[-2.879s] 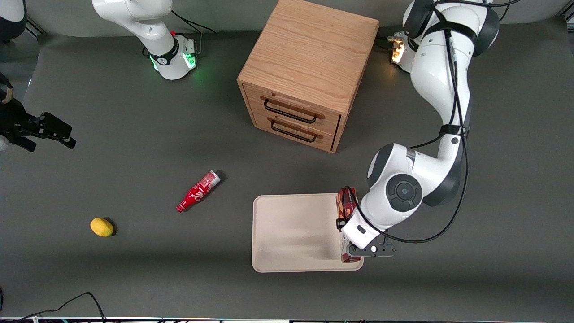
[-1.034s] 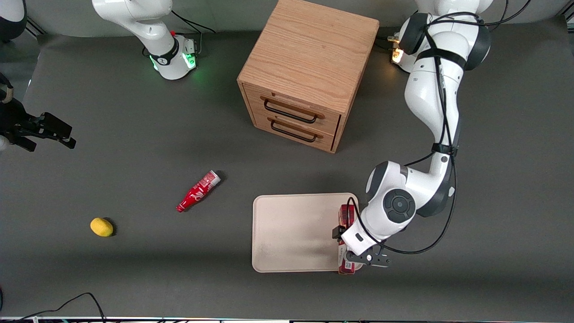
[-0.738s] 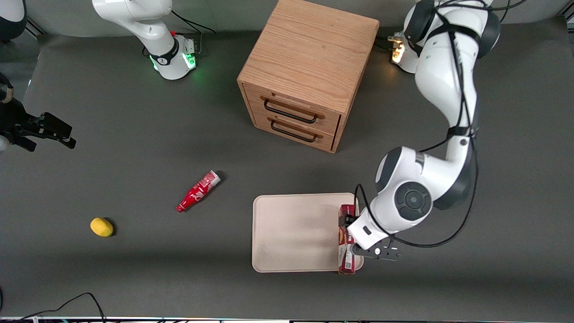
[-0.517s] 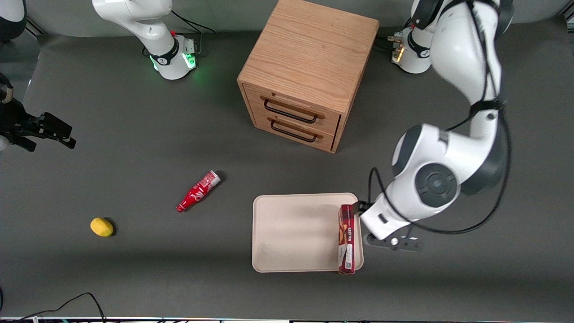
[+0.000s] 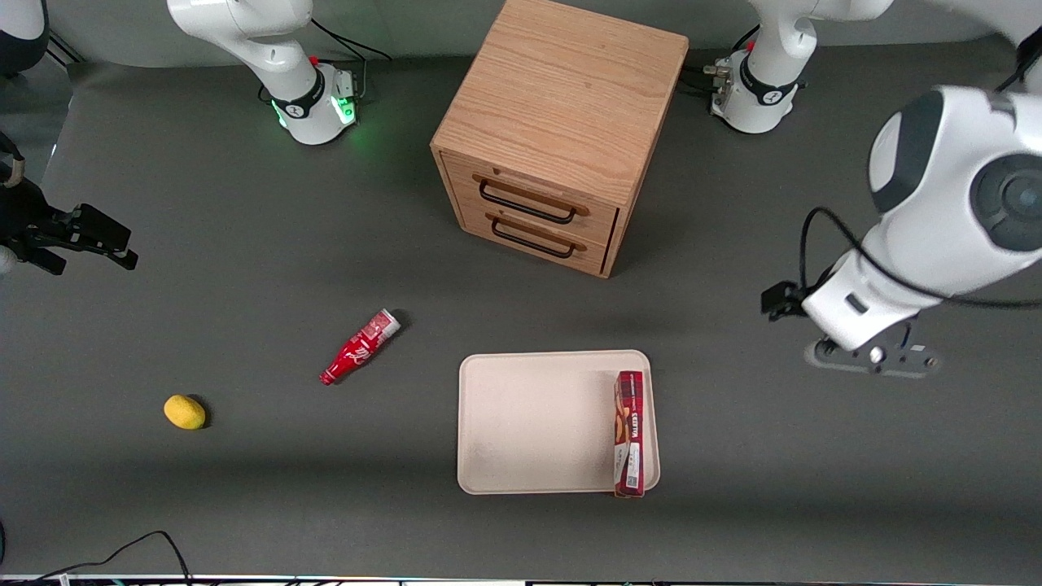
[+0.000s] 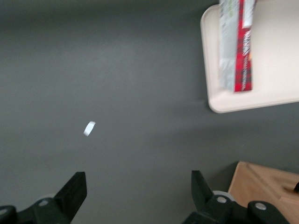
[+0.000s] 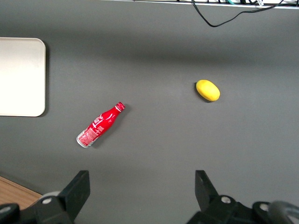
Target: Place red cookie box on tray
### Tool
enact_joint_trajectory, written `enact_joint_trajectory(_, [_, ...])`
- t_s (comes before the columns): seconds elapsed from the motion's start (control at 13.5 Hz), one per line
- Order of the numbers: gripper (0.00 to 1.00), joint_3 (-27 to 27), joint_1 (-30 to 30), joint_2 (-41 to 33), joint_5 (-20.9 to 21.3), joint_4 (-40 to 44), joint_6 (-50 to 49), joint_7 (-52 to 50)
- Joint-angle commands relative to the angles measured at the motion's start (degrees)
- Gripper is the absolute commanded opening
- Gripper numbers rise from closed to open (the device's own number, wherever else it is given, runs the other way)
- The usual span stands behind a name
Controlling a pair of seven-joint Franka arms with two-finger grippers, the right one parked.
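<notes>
A yellow lemon lies on the dark grey table toward the parked arm's end. Next along, a small red soda bottle lies on its side at a slant, well apart from the lemon. A light oak cabinet with two drawers and dark bar handles stands mid-table, farther from the front camera than the bottle.

In front of the cabinet's drawers, nearer the front camera, sits the pale beige tray. The red cookie box lies flat on the tray along the edge toward the working arm's end — its nearer end, the one with the white label, reaches just over the tray's rim. Nothing touches the box.

The left gripper hangs above bare table toward the working arm's end, well apart from the tray and box. In the left wrist view its fingers are spread wide with nothing between them — only grey table below, with the tray and box off to one side.
</notes>
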Motion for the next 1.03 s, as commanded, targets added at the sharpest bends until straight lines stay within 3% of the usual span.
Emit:
enact_joint_trajectory(0.0, [1.0,0.1,4.0,-8.4,1.1,-9.8,0.8,1.7])
enact_joint_trajectory(0.3, [1.0,0.1,9.6,-13.9,0.7,-11.3,-4.9,4.3])
enact_joint_trajectory(0.52, [1.0,0.0,12.6,-14.1,0.5,-7.9,-8.7,4.4])
enact_joint_trajectory(0.96, [1.0,2.9,11.9,-12.6,0.2,-5.2,-9.4,8.5])
